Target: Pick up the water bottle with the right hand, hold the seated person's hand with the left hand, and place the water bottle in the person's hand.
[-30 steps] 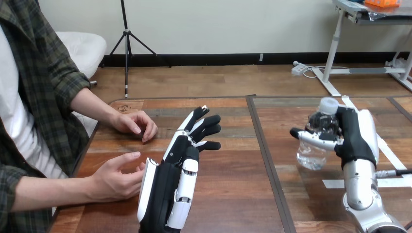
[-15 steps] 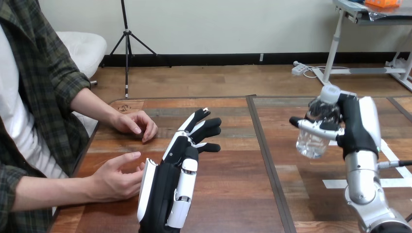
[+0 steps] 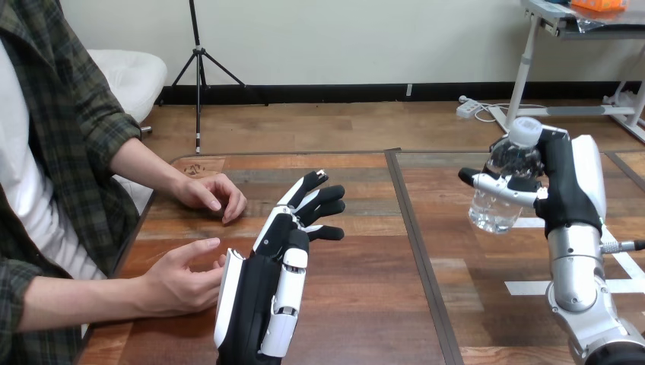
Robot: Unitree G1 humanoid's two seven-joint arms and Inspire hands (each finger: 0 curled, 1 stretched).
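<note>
Water bottle (image 3: 494, 213): gripped in right hand (image 3: 567, 190), clear of worktop (image 3: 365, 304). Left hand (image 3: 266, 289): fingers straight, empty. Person's hand (image 3: 179, 281) not yet held. Handover pending.

Water bottle (image 3: 496, 215) middle hidden (behind right hand (image 3: 569, 196))

White tape strips (image 3: 525, 287) lie on the wooden table (image 3: 365, 304) at its right side.
</note>
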